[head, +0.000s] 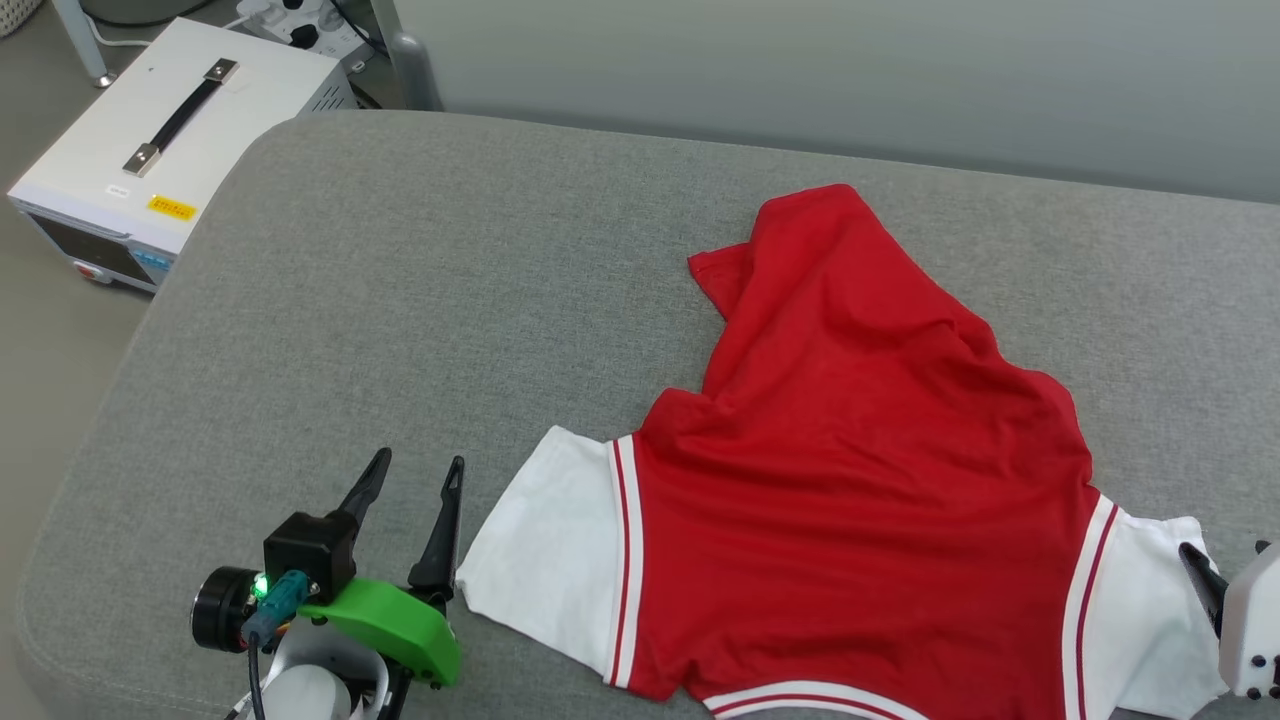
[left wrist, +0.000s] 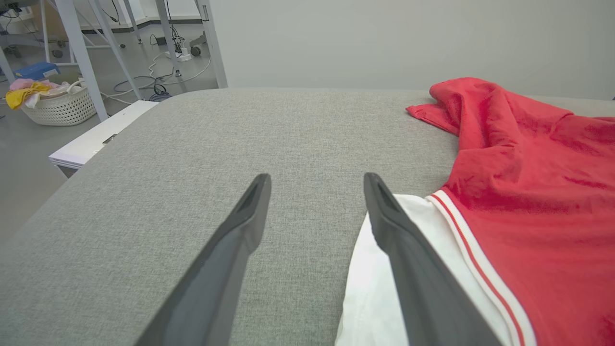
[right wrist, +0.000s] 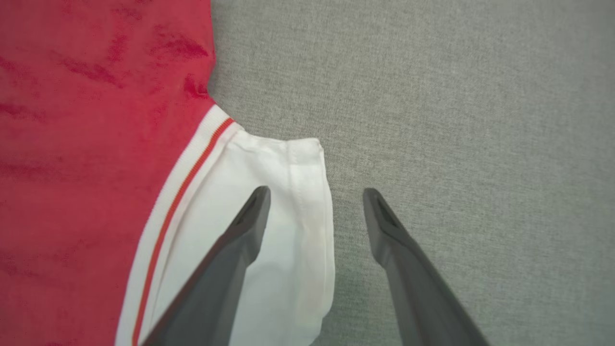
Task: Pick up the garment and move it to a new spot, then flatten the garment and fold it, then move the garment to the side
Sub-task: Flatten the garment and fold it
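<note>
Now prob flattening: garment (head: 850,450) bunched at 12 o'clock. L gripper (head: 420,460) wide open, empty, by 7 o'clock sleeve (head: 545,540); R gripper (right wrist: 315,192) same, over 5 o'clock sleeve (right wrist: 298,216). Next: pinch sleeves, tug apart

Grey padded surface (head: 400,300) stretches wide before me. Off its far left corner, on the floor, sits a white box (head: 180,130) with a black handle (head: 182,115) and a yellow label (head: 171,208). Farther off stands a white woven basket (left wrist: 60,108) of yellow and pink cloths (left wrist: 21,93), with cables (left wrist: 158,81) trailing among metal legs (left wrist: 79,53).
</note>
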Robot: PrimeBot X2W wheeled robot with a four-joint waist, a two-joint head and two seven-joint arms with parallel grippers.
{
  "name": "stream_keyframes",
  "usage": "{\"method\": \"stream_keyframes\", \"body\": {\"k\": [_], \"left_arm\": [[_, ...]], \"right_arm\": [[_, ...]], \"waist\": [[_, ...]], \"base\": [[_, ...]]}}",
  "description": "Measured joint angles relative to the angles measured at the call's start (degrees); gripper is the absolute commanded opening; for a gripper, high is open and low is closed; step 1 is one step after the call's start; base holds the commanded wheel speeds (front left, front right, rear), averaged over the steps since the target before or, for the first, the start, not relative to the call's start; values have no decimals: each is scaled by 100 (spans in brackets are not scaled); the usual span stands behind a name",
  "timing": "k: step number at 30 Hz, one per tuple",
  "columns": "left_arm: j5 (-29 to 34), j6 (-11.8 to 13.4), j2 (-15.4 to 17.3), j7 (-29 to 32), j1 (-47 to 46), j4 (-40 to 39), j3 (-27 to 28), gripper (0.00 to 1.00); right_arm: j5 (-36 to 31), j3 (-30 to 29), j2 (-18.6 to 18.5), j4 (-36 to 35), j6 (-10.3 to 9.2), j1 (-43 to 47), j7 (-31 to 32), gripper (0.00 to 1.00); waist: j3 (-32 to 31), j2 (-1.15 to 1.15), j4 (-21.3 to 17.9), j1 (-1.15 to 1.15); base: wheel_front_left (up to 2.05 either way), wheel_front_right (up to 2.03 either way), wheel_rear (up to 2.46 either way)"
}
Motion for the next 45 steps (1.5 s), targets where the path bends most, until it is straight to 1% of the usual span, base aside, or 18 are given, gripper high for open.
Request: {"method": "stream_keyframes", "body": {"k": [5,9,15,17,21,25,28,31,32,42,45], "left_arm": [[-274,-13,111,13,40,34,-146,100],[-736,-13,266,416,205,-31,-352,100],[-1098,-14,581,1441,361,-466,-608,100],[-1163,-2,698,1939,450,-644,-623,100],[-1271,197,895,2908,712,-1045,-650,100],[-1358,405,1029,3627,849,-1477,-699,100],[-1241,584,1134,3801,864,-1615,-692,100],[-1180,850,1146,3909,860,-1557,-612,100],[-1143,899,1156,3953,857,-1507,-604,100],[-1063,1039,1161,4109,707,-1048,-632,100],[-1096,1044,1151,4131,599,-914,-639,100]], "right_arm": [[-1,-7,7,-313,0,58,-619,100],[-37,-81,220,-586,-1,292,-1104,100],[-219,-44,637,-978,-1,818,-1522,100],[-242,-62,779,-1138,-1,950,-1550,100],[-259,-78,911,-1293,-1,1055,-1540,100],[-264,-100,950,-1345,-1,1060,-1506,100],[-264,-92,993,-1389,-1,1059,-1483,100],[-264,-64,1002,-1419,-1,1050,-1455,100],[-264,-52,1001,-1432,-1,1043,-1439,100],[-258,-8,979,-1472,-1,1031,-1312,100],[-254,-21,979,-1474,-1,1029,-1301,100]], "waist": [[-127,0,-85,0],[-226,0,-167,0],[-301,0,-290,0],[-305,0,-339,0],[-281,0,-443,0],[-223,0,-535,0],[-157,0,-601,0],[-77,0,-673,0],[-47,0,-704,0],[281,0,-973,0],[363,0,-1032,0]], "base": [[0,0,0],[0,0,0],[0,0,0],[0,0,0],[0,0,0],[0,0,0],[0,0,0],[0,0,0],[0,0,0],[0,0,0],[0,0,0]]}}
